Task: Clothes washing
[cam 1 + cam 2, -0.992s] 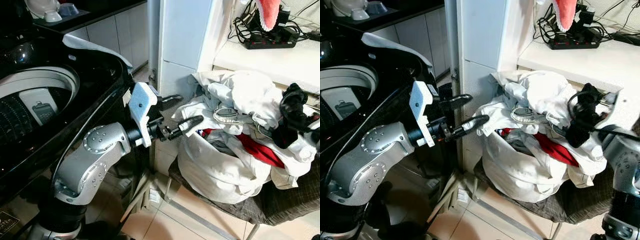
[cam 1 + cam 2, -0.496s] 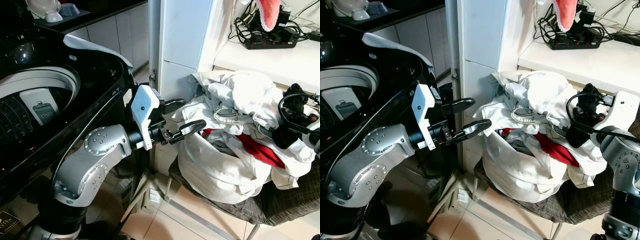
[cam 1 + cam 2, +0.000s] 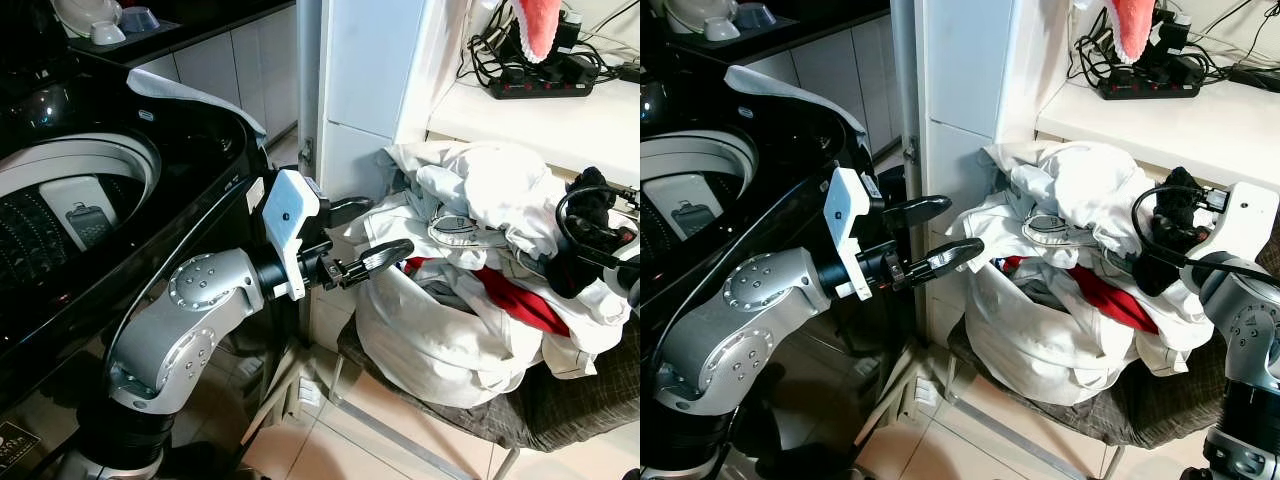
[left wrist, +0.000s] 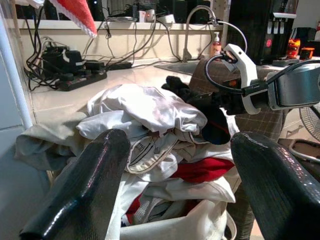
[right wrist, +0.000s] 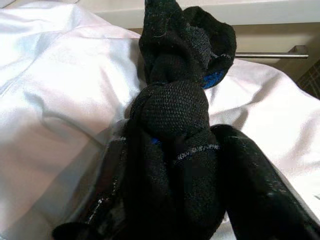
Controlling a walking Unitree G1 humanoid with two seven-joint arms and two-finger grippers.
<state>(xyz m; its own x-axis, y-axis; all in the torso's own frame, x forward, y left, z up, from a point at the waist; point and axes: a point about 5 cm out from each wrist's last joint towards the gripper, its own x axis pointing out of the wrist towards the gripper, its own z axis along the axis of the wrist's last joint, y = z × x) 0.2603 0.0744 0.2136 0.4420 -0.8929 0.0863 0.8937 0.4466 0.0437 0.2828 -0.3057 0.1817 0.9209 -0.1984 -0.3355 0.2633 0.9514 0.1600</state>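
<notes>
1. Laundry pile (image 3: 480,250): white garments and one red garment (image 3: 515,300) heaped in a white bag on a chair (image 3: 560,410); this pile serves as the landmark.
2. Black sock bundle (image 5: 182,100): knotted dark fabric lying on the white clothes at the pile's right edge.
3. Right end effector (image 3: 1160,255): at the pile's right edge, its two black fingers (image 5: 250,185) closed around the sock bundle.
4. Left end effector (image 3: 365,235): held in the air just left of the pile, fingers spread wide and holding nothing; whether its lower fingertip touches the white bag is not clear.
5. Washing machine (image 3: 90,200): black top-loader, lid up, well to the left of the pile.
6. Table (image 3: 540,120): behind the pile, carrying a power strip (image 3: 540,80) and tangled cables.
</notes>
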